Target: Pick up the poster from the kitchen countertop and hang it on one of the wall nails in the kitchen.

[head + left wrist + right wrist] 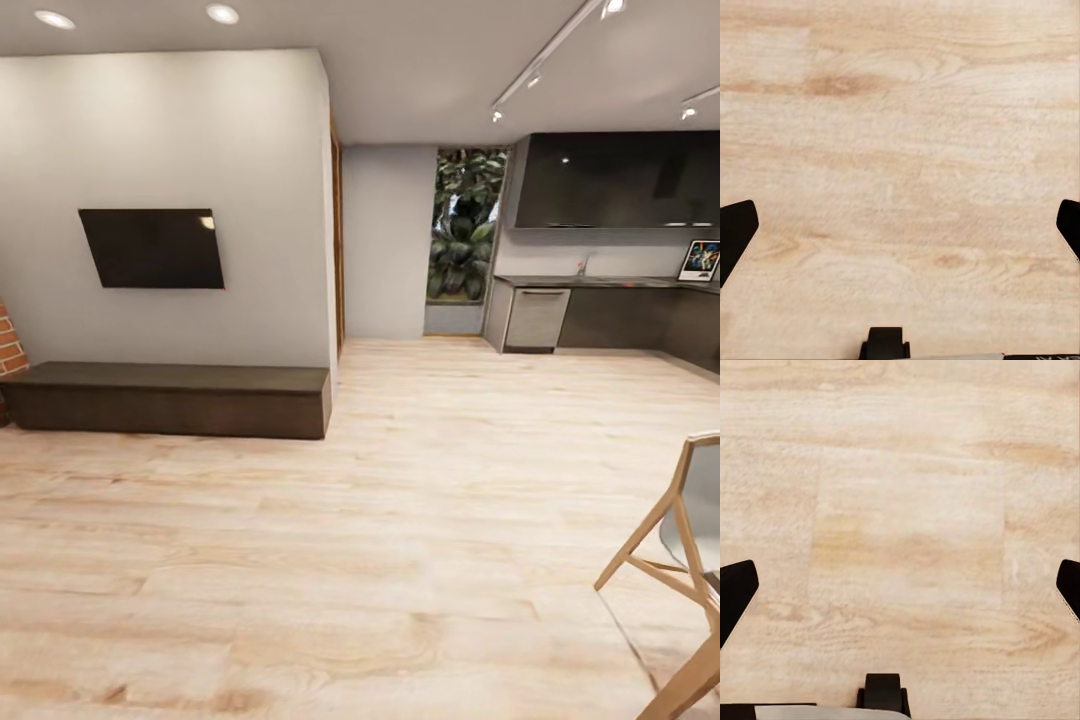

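Far off at the right of the head view, the poster (699, 260) leans upright against the wall on the kitchen countertop (590, 282), which tops dark cabinet fronts. The nail is too small to make out from here. My left gripper (900, 232) is open, its dark fingertips (736, 232) spread wide over bare wooden floor. My right gripper (900, 592) is open the same way, fingertips (735, 594) apart above the floorboards, nothing between them.
A wide pale wooden floor (400, 520) lies between me and the kitchen. A wall with a black TV (153, 248) and a low dark bench (170, 398) stands at left. A wooden chair (680, 570) juts in at lower right. A window with plants (464, 225) is beyond.
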You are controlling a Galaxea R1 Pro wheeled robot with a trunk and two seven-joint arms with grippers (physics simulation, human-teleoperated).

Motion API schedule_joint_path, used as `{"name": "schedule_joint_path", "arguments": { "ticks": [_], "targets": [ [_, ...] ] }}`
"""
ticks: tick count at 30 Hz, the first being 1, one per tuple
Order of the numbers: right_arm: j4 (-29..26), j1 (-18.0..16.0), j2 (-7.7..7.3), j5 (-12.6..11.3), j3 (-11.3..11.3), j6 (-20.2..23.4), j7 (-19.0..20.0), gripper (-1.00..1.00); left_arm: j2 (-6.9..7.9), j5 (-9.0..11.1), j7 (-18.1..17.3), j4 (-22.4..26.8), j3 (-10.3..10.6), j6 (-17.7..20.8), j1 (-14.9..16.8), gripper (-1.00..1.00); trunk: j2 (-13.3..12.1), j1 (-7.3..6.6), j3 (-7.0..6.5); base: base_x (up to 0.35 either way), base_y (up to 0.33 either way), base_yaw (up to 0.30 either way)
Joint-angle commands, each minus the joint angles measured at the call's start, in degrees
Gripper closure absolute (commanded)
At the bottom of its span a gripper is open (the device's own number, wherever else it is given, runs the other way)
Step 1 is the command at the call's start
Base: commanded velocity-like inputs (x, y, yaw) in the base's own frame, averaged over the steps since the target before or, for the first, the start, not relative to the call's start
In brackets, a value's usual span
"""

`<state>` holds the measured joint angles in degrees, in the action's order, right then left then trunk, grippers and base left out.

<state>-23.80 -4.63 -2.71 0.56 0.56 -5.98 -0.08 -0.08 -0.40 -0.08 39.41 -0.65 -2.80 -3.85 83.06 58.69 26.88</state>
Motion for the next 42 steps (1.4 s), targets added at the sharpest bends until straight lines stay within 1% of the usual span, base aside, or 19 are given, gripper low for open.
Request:
{"name": "schedule_joint_path", "arguments": {
  "ticks": [1,6,20,42],
  "targets": [
    [0.1,0.0,-0.01,0.1,0.1,-0.2,0.0,-1.00,-0.01,0.0,0.0,0.1,-0.1,-0.1,0.0,-1.00,0.0,0.04,0.05,0.335,0.000,-0.006],
    [0.1,0.0,-0.01,0.1,0.1,-0.2,0.0,-1.00,-0.01,0.0,0.0,0.1,-0.1,-0.1,0.0,-1.00,0.0,0.04,0.05,0.335,0.000,-0.131],
    [0.1,0.0,-0.01,0.1,0.1,-0.2,0.0,-1.00,-0.01,0.0,0.0,0.1,-0.1,-0.1,0.0,-1.00,0.0,0.04,0.05,0.335,0.000,-0.249],
    [0.2,0.0,-0.01,0.1,0.1,-0.2,0.0,-1.00,-0.01,0.0,0.1,0.1,-0.1,-0.1,0.0,-1.00,0.0,0.04,0.05,0.335,0.000,-0.017]
  ]
}}
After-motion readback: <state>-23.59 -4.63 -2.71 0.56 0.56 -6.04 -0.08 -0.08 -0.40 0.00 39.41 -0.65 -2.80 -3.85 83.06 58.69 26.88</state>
